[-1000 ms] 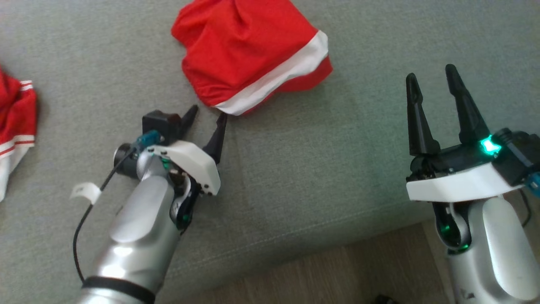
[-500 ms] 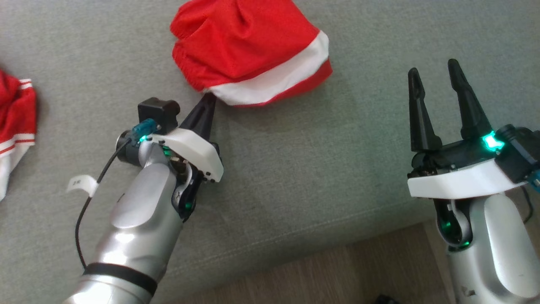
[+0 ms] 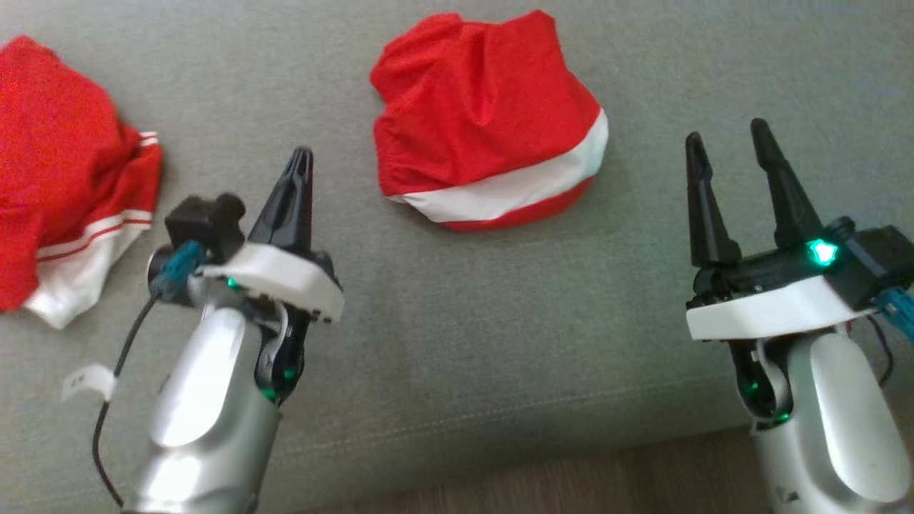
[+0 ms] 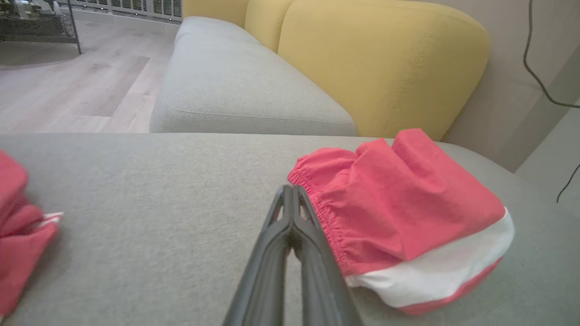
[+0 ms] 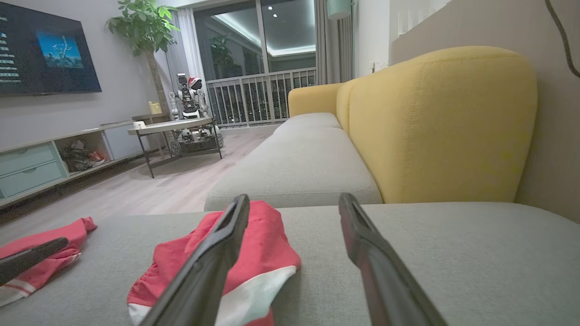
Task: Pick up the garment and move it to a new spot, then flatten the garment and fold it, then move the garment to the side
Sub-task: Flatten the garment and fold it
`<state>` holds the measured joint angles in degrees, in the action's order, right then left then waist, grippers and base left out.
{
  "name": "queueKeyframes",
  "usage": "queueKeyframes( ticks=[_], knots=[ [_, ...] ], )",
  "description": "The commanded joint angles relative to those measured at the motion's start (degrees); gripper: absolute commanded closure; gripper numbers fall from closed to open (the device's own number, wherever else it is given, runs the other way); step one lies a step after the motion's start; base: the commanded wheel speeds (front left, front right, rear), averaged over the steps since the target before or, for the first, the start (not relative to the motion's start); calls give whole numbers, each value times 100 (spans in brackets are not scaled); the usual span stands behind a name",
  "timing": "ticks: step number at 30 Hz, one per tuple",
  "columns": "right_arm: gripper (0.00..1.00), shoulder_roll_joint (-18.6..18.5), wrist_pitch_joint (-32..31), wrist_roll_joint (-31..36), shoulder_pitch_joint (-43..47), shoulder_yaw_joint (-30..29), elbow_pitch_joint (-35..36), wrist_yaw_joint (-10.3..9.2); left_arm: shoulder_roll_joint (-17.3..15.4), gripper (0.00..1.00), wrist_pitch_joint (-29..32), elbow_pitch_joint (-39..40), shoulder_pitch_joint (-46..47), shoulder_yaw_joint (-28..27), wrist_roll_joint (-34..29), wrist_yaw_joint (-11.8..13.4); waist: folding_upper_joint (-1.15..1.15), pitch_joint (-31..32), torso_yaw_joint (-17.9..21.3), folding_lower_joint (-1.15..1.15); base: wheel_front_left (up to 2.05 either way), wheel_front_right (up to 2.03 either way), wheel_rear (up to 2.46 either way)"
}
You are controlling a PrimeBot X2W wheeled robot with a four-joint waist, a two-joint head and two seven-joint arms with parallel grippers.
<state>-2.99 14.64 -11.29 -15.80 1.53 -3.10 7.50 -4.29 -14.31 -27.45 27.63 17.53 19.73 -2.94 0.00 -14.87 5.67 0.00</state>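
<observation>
While the left forearm leans up and slightly to the right from the lower left of the head view, its wrist tips the left gripper (image 3: 301, 158) so the fingers point away from the robot. They are pressed together into one dark point with nothing between them. The right arm stands nearly upright at the lower right. The right gripper (image 3: 727, 134) points the same way, with its two fingers well apart and empty above the grey sofa seat (image 3: 457, 321).

The garment (image 3: 485, 107) lies bunched on that seat, red with a white band along its near edge. It sits beyond the two grippers and between them, nearer the left one. Bare seat shows between it and each set of fingertips.

From the left wrist, the left gripper (image 4: 290, 195) lines up with the gathered edge of the garment (image 4: 398, 199). From the right wrist, the garment (image 5: 272, 244) shows between the spread fingers.

A second garment (image 3: 64, 143), red with white stripes, lies at the far left of the seat. A yellow backrest (image 4: 380, 59) rises behind.
</observation>
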Motion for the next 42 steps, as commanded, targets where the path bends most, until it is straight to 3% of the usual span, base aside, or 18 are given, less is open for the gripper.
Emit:
queueKeyframes(
  ticks=[1,12,15,16,17,18,19,25,30,38,42],
  knots=[
    [0,12,36,47,-46,152,155,-1,-142,100,-68,237,45,-217,-47,35,0,117,-122,0,0,0,0],
    [0,12,36,67,271,88,66,-1,27,100,-68,1312,-1269,-862,-56,161,0,555,-296,0,0,0,0],
    [0,12,36,95,395,74,25,-1,91,92,-68,1659,-1703,-1014,-68,179,0,657,-302,0,0,0,0],
    [0,12,36,107,428,75,10,-1,103,84,-68,1727,-1818,-1034,-88,181,0,683,-304,0,0,0,0],
    [0,12,36,121,458,75,-4,-1,114,64,-68,1757,-1918,-1050,-99,197,0,710,-308,0,0,0,0],
    [0,12,36,131,482,79,-15,-1,121,16,-68,1775,-1991,-1057,-123,222,0,729,-308,0,0,0,0],
    [0,12,36,137,501,84,-22,-1,127,0,-68,1789,-2039,-1057,-150,239,0,744,-307,0,0,0,0],
    [0,12,36,146,492,161,-19,-1,138,0,-69,1845,-2017,-1074,-124,317,0,727,-263,0,0,0,0],
    [0,12,36,141,360,257,64,-1,140,0,-69,1673,-1782,-865,-29,236,0,521,-99,0,0,0,0],
    [0,12,36,82,169,343,244,-1,111,0,52,492,-813,-95,-373,-25,0,-64,291,0,0,0,0],
    [0,12,36,56,93,376,313,-1,127,0,110,-68,-374,79,-224,-130,0,-308,443,0,0,0,0]
  ],
)
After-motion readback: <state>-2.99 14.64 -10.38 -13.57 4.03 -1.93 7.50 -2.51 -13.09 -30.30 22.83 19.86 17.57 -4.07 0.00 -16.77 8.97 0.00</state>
